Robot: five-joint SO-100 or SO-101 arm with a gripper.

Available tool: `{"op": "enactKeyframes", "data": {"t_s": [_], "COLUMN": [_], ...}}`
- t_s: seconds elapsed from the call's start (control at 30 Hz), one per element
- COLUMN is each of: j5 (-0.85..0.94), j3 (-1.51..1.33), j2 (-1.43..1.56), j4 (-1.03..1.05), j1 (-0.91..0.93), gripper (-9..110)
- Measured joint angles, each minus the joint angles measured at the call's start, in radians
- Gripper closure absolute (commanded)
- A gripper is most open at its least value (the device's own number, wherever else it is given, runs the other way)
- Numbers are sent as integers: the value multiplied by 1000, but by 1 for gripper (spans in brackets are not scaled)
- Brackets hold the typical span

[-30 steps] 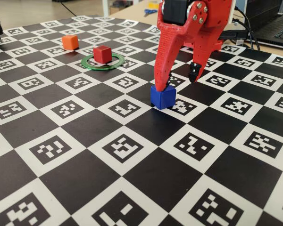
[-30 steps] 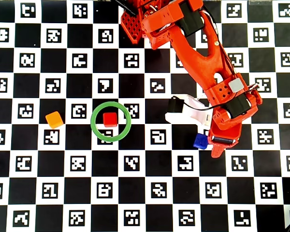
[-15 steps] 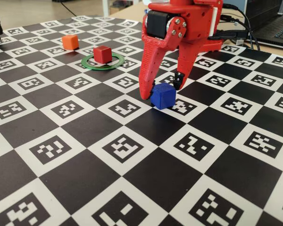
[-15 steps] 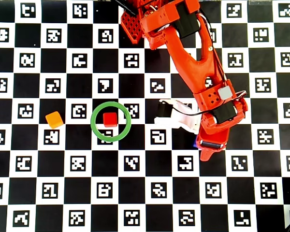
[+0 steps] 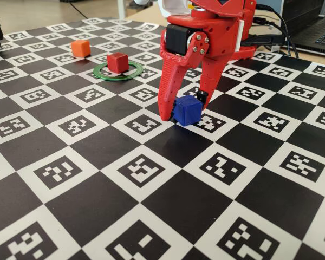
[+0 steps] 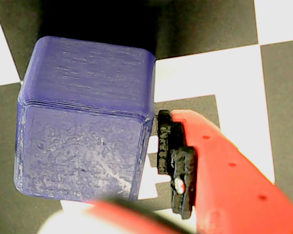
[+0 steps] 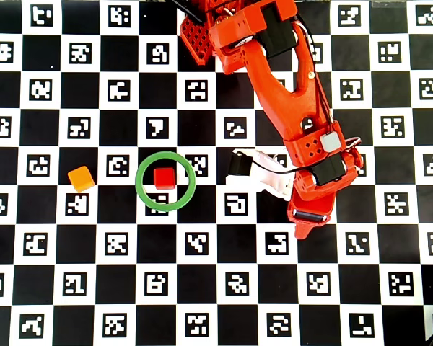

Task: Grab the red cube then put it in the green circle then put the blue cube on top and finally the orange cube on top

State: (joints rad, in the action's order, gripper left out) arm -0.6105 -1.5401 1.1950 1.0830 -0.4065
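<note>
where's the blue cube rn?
In the fixed view the blue cube sits on the checkered board between the gripper jaws, right of the green circle; the overhead view hides it.

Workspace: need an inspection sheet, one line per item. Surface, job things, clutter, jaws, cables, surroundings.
Surface: flat black-and-white checkerboard mat with printed markers.
Job things: small matte red cube inside the thin green ring; small orange cube left of the ring in the overhead view; small deep-blue cube on the mat between the jaws.
Clutter: nothing seen.
Jaws: red gripper around the blue cube; black pad beside one face, contact not certain.
Cables: thin black wire along the arm; black cables behind the mat.
Surroundings: dark laptop at far right.
</note>
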Motion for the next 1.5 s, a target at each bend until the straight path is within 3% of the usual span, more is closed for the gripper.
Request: {"op": "enactKeyframes", "data": {"t_s": [0.43,0.97,1.5], "j5": [-6,48,430], "j3": [-3,-12,-9], "j2": [0,28,477], "j4": [-18,14,370], "j1": [8,35,356], "gripper": [89,92,93]}}
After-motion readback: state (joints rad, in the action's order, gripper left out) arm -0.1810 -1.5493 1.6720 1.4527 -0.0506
